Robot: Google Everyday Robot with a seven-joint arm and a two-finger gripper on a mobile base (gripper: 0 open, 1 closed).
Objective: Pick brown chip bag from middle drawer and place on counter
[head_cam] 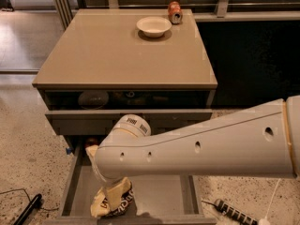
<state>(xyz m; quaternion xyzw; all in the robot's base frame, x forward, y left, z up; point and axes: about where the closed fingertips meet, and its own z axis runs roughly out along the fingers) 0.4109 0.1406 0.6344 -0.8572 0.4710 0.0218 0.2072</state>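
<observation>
One cam, set high, looks down & fwd over the robot's arm at close range. The counter is farther, the middle drawer just below. The gripper is low in the drawer, mostly hidden by the arm.

The bowl sits toward the rear of the bench, with the can just behind it to the right, near the back edge. Below the bench top comes the upper drawer, and under that the middle drawer, standing out toward the camera. The brown chip bag lies in the middle drawer at its front left. The arm crosses over the drawer from the right. The gripper is down at the bag's top, mostly hidden beneath the arm.
</observation>
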